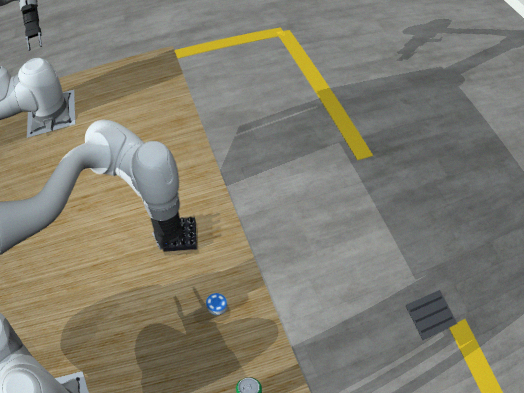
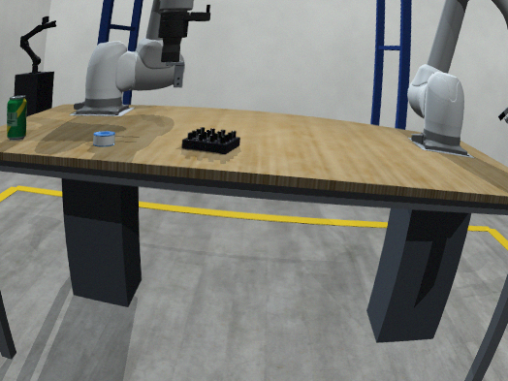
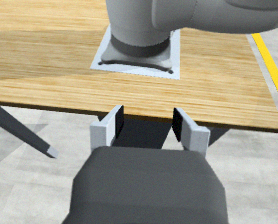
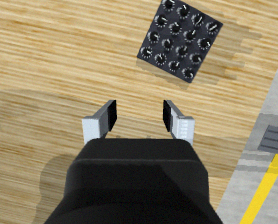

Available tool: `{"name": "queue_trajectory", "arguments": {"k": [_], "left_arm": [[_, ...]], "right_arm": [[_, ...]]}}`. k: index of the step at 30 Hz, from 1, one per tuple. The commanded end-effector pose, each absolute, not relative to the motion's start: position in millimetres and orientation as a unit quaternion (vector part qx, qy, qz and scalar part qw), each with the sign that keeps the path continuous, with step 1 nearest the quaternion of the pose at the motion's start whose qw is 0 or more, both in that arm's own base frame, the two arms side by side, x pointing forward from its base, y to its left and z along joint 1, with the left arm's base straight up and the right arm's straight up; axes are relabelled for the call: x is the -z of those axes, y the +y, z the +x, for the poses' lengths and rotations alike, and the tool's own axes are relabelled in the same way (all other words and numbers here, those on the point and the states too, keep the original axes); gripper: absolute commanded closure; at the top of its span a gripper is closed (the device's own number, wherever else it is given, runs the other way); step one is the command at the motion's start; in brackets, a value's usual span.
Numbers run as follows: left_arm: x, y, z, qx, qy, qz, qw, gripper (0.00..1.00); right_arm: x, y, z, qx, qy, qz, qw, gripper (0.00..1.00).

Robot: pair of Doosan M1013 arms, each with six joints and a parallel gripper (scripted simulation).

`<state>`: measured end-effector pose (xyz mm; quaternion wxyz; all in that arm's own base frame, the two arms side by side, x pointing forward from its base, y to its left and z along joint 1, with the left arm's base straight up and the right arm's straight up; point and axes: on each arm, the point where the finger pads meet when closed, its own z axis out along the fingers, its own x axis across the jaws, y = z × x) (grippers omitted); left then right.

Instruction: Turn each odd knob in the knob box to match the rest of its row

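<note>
Top view: right pincer (image 1: 167, 230) (image 2: 177, 75) (image 4: 140, 114) hangs by the knob box (image 1: 187, 234) (image 2: 210, 142) (image 4: 180, 41), its body covering part of the box. Left pincer (image 1: 34, 42) (image 3: 148, 119) is well apart from it. Blue-topped disc (image 1: 216, 303) (image 2: 104, 139) and green can (image 1: 249, 387) (image 2: 16, 117) lie off to the right pincer's far side from the left arm; both should be avoided.

Exterior view: right pincer is well above the box, no contact. Step in hand, judged: approach and alignment. Recommend centring over the odd knob before a vertical descent, to spare its neighbours.

Left wrist view: left pincer spread, nothing between its pads. Counter (image 1: 210, 178) (image 2: 310, 153) (image 3: 40, 75) (image 4: 50, 75) edge runs beyond the fingertips.

Right wrist view: right pincer spread and empty; box ahead of the fingertips, turned askew to them. Marks not legible; odd knob unconfirmed. Suggest rotating the wrist to the knob's pointer, closing lightly, turning slowly, checking the mark before release.

Surface: pale wood grain, shadowed in patches. Room: grey floor (image 1: 310, 208) (image 2: 267, 289) (image 3: 30, 170) (image 4: 227, 185), yellow tape, pale wall (image 2: 301, 61).
</note>
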<state>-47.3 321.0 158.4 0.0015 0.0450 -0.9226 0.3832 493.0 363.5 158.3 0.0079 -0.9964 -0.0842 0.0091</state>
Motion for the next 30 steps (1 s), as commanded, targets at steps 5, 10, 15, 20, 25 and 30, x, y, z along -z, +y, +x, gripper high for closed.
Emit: {"name": "queue_trajectory", "arguments": {"k": [5, 10, 15, 20, 25, 30], "left_arm": [[-158.8, 321.3, -47.4, -0.383, -0.923, 0.045, 0.002, 0.00], [-158.8, 321.3, -47.4, -0.383, -0.923, 0.045, 0.002, 0.00], [-158.8, 321.3, -47.4, -0.383, -0.923, 0.045, 0.002, 0.00], [-158.8, 321.3, -47.4, -0.383, -0.923, 0.045, 0.002, 0.00], [-158.8, 321.3, -47.4, -0.383, -0.923, 0.045, 0.002, 0.00], [-158.8, 321.3, -47.4, -0.383, -0.923, 0.045, 0.002, 0.00]], "right_arm": [[-123.8, 408.1, 516.6, -0.003, 0.031, -1.000, 0.001, 0.00], [-104.9, 430.0, 525.6, -0.001, 0.088, -0.996, 0.001, 0.00], [-87.3, 449.5, 532.5, 0.000, 0.138, -0.990, 0.001, 0.00], [-85.7, 451.2, 533.1, 0.001, 0.142, -0.990, 0.001, 0.00], [-85.7, 451.2, 533.1, 0.001, 0.142, -0.990, 0.001, 0.00], [-85.7, 451.2, 533.1, 0.001, 0.142, -0.990, 0.001, 0.00]]}}
